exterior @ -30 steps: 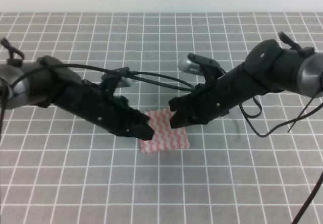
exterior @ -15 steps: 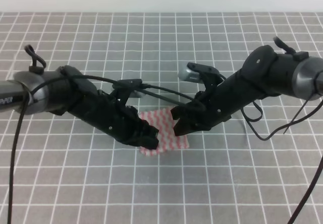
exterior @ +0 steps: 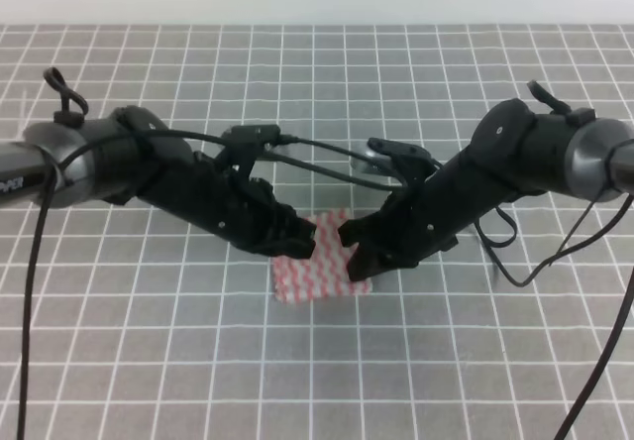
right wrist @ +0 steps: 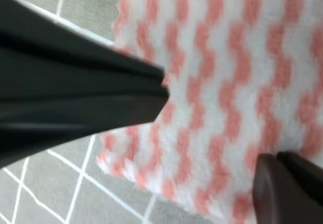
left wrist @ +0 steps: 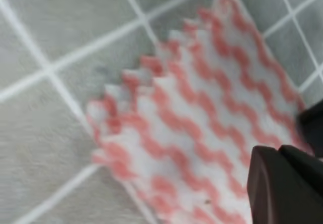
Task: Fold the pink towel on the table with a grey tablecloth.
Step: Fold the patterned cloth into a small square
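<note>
Exterior high: pink towel (exterior: 319, 270) flat, mid grey tablecloth (exterior: 317, 381), already small. Left gripper (exterior: 297, 246) and right gripper (exterior: 354, 258) low over opposite edges; jaw states indeterminate. Judged folded; next needs grippers withdrawn.
</note>
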Motion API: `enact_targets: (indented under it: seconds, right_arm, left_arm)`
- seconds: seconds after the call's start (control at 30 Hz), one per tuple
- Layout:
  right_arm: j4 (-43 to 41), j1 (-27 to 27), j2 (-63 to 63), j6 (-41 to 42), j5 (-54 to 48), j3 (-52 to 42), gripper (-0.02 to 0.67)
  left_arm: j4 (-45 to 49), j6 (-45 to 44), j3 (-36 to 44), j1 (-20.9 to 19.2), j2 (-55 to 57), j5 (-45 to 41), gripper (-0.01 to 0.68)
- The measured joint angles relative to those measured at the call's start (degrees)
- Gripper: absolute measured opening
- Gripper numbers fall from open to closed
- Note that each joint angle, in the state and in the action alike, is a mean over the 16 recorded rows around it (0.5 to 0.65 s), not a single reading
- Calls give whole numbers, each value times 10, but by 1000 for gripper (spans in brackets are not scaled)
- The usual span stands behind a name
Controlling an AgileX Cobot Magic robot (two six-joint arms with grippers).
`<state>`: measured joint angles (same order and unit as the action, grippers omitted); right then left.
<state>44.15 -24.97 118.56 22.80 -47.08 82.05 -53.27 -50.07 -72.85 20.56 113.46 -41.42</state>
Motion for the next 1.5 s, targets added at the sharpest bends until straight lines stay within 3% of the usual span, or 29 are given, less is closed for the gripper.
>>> enact_targets:
  seconds: [0.63,0.87,1.13,1.5]
  right_arm:
    - [11,0,26,-13,87,43,-15]
    - [-2,2,9,-18,84,42,-15]
    - [-47,5,-66,-29,58,17,-15]
    - [-90,7,-264,-47,83,-134,-15]
  left_arm:
    - [4,21,-12,-46,-1,31,-3]
    - [12,18,8,-48,-54,52,-3]
    - [17,14,91,-48,-215,122,-3]
    - [16,14,314,-48,-553,232,-3]
